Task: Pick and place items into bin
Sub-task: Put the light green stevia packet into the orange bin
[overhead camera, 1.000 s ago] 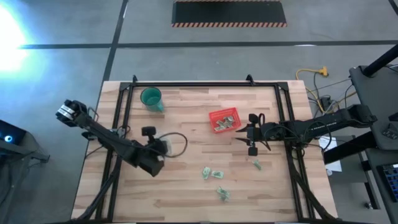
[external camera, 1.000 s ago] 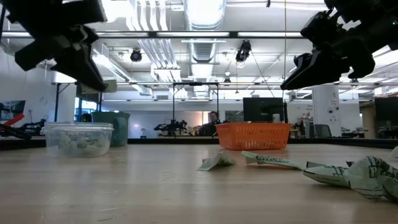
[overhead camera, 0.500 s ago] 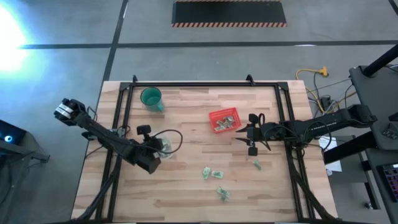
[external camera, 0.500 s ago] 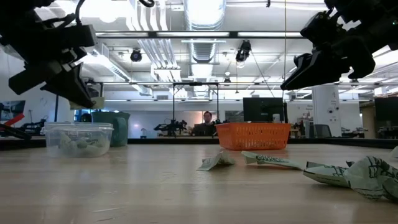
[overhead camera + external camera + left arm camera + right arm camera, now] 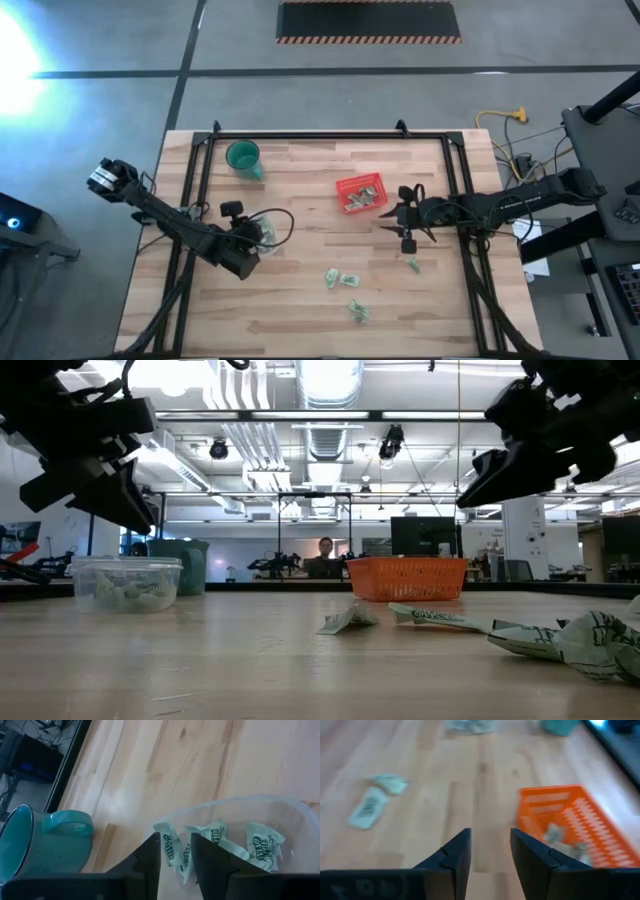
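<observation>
The wooden surface [image 5: 300,300] carries the red bin [image 5: 360,193], several items inside, just beside the right hand [image 5: 397,217], its fingers apart and empty. The left hand [image 5: 174,865], fingers parted around nothing, hovers over a clear tub [image 5: 300,820] of packets. Loose items [image 5: 345,281] lie scattered nearby.

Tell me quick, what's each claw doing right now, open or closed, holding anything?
Left claw: open, empty, over the clear container of packets.
Right claw: open, empty, beside the red basket.
</observation>
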